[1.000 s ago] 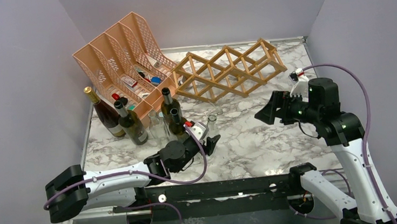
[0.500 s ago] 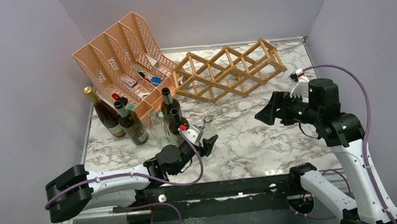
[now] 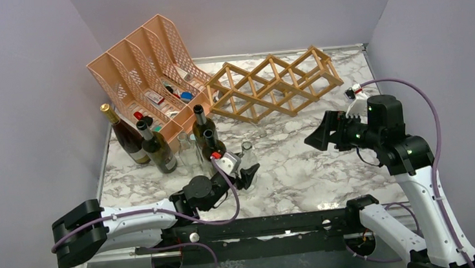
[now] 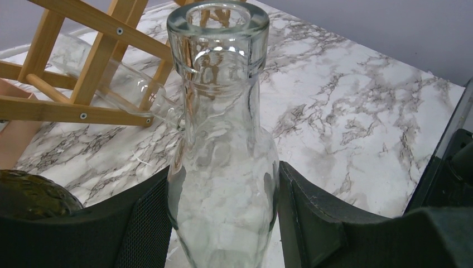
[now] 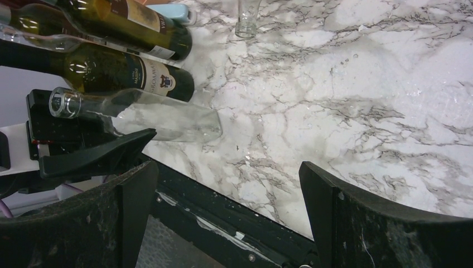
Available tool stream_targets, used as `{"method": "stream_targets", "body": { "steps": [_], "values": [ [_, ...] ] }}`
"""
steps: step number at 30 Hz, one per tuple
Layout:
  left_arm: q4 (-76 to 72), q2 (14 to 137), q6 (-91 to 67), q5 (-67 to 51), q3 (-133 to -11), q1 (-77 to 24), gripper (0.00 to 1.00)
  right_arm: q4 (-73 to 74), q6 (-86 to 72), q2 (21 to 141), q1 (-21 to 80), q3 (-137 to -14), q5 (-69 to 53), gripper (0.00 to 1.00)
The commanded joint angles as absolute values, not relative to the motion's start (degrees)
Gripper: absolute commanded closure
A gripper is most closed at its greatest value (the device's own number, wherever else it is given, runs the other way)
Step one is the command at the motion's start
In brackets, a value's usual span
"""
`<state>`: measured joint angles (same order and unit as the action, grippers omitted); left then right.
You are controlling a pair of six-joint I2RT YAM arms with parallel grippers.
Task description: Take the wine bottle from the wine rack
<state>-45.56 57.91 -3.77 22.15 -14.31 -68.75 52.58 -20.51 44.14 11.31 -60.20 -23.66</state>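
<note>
In the left gripper [image 3: 246, 172]: one clear wine bottle [image 4: 223, 167], upright, pinched at its shoulder between both black fingers [image 4: 139, 223], mouth open at the top. Base down on or just over the marble table [image 3: 302, 161]; cannot tell which. Well clear of the wine rack [image 3: 273, 85].

Beyond that gripper and a little to its right: one tan wooden wine rack, long and low, diamond openings. Lodged among its near slats in the left wrist view: a second clear bottle [image 4: 111, 84], lying down, neck pointing toward the gripper.

Just to the left of the held bottle: four dark bottles, all upright, two close beside the gripper [image 3: 210, 146] and two farther off to its left [image 3: 156, 151]. Among them, one more clear glass piece, too faint to make out.

Behind the dark bottles: one salmon-pink mesh organiser [image 3: 141, 64], small items in its slots.

Right gripper [image 3: 316, 137]: spread wide, nothing between the fingers, hanging above the table and well apart from the held bottle, facing it.
</note>
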Motion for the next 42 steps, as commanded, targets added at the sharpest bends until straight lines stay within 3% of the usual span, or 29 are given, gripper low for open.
{"method": "stream_targets", "body": {
  "steps": [1,19,23,27,32,42],
  "values": [
    [-43.2,56.5,-0.3,17.9,-15.1,-69.0,0.38,51.3,-19.9,43.7,11.4,-60.1,-24.1,0.0],
    [-36.8,53.0,-0.7,15.9,-16.0,-69.0,0.16,51.1,-19.5,43.7,11.4,-59.5,-24.0,0.0],
    [-33.2,50.7,-0.6,16.3,-17.6,-69.0,0.03,51.2,-19.4,43.5,11.4,-59.5,-23.9,0.0],
    [-27.5,47.2,-1.1,16.4,-20.5,-69.0,0.01,51.3,-19.1,43.6,11.4,-59.6,-23.5,0.0],
    [-15.2,43.9,-0.1,15.1,-28.3,-69.0,0.01,52.0,-17.7,43.9,11.4,-60.2,-21.1,0.0],
    [8.1,46.3,12.6,14.1,-55.2,-69.0,0.01,52.7,-13.3,43.1,11.4,-64.2,-17.5,0.0]
  ]
}}
